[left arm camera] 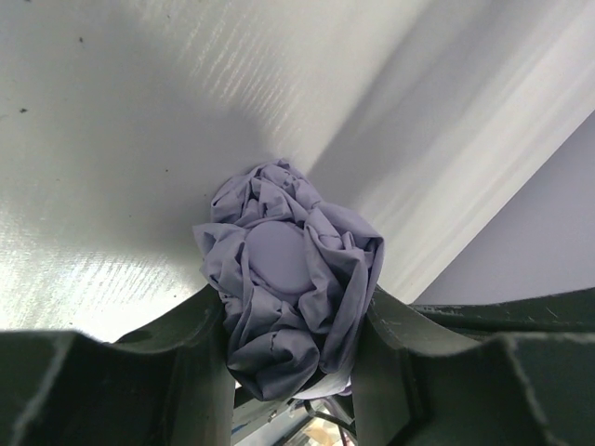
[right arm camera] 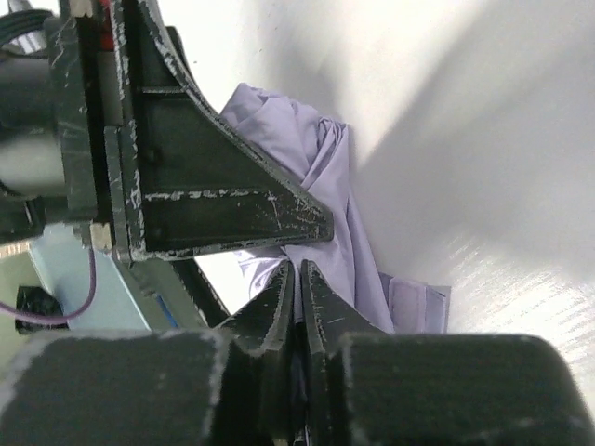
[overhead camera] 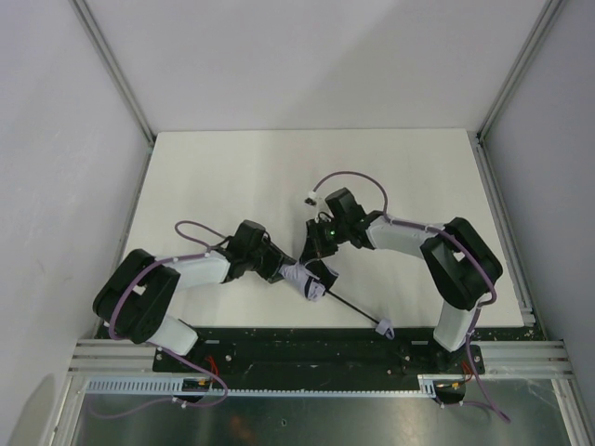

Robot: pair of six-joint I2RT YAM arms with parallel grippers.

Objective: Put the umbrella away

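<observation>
The umbrella lies folded near the table's front edge. Its lavender-grey canopy (overhead camera: 303,278) is bunched up, the thin black shaft (overhead camera: 351,308) runs down-right, and the small handle (overhead camera: 384,328) is at the edge. My left gripper (overhead camera: 290,274) is shut on the bunched canopy (left arm camera: 284,269), which sits squeezed between both fingers (left arm camera: 181,367). My right gripper (overhead camera: 322,257) comes in from the right, its jaws pinched on a thin fold of the canopy fabric (right arm camera: 321,177) at their tips (right arm camera: 297,279). The left gripper's finger (right arm camera: 204,186) sits just above them.
The white table (overhead camera: 279,177) stretches away behind the arms. A closure strap tab (right arm camera: 416,304) of the umbrella lies flat on the table beside the right fingers. The black base rail (overhead camera: 307,344) runs along the near edge under the handle.
</observation>
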